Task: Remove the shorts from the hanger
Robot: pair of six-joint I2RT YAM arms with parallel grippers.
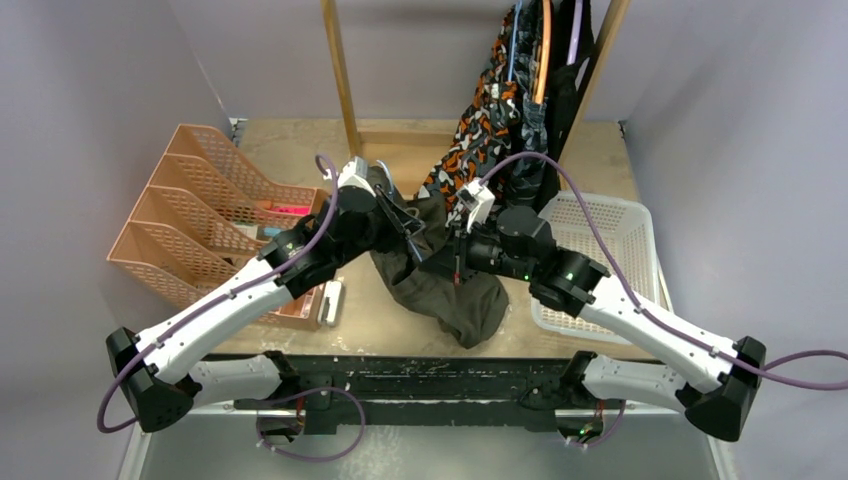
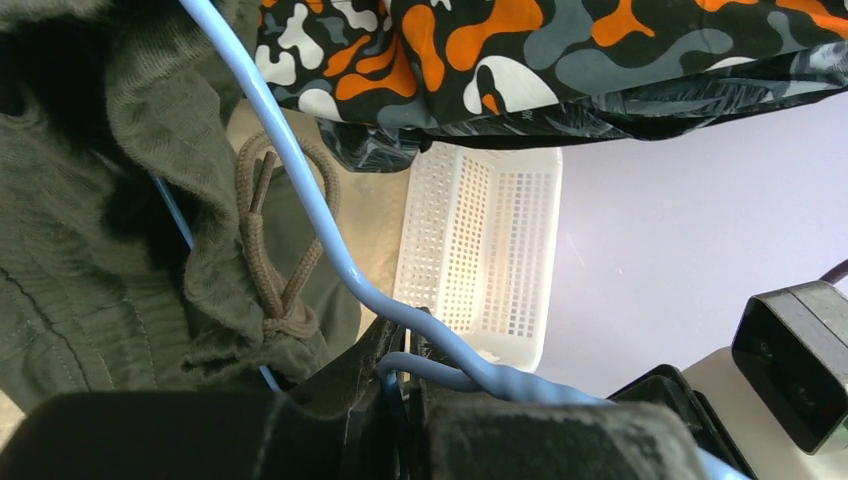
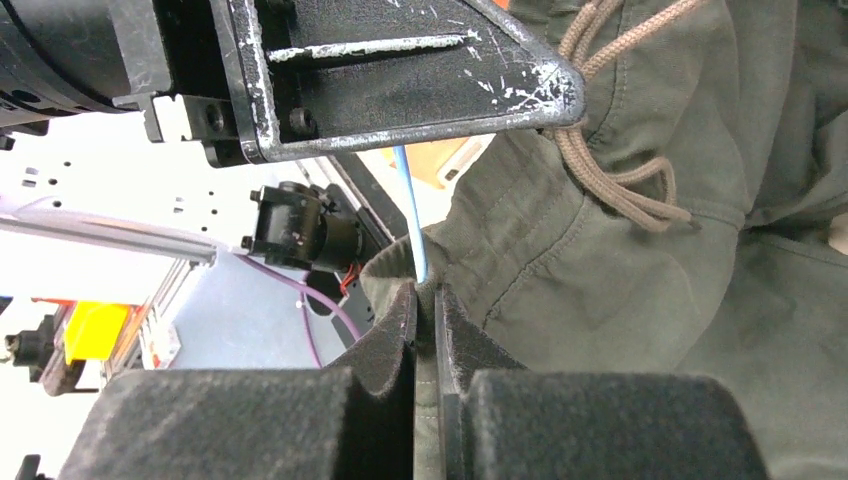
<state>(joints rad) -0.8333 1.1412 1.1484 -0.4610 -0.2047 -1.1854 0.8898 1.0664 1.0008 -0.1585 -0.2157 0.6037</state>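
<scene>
- At 12 to 1 o'clock in the overhead view, the wooden rack (image 1: 340, 70) holds the orange-black-white camouflage shorts (image 1: 470, 140) and darker pairs on their hangers. No gripper touches them.
- The olive green shorts (image 1: 445, 290) are at the table's centre, bunched between the two arms and drooping toward 6 o'clock. The white basket (image 1: 612, 222) stands at their 3 o'clock.
- The left gripper (image 2: 400, 375) comes in from 10 o'clock, its fingers clamped on the light blue hanger (image 2: 300, 180).
- The right gripper (image 3: 427, 300) comes in from 3 o'clock, just beside the left one. Its fingers are pinched closed on a fold of the olive waistband.
- The hanger's long axis matters most: in the left wrist view the wire runs from the fingers toward 11 o'clock, threading into the waistband beside the drawstring (image 2: 265, 250).
- In the right wrist view the wire stands at 12 o'clock, directly above the pinch. I judge the fabric must slide off along the wire, away from the left gripper.
</scene>
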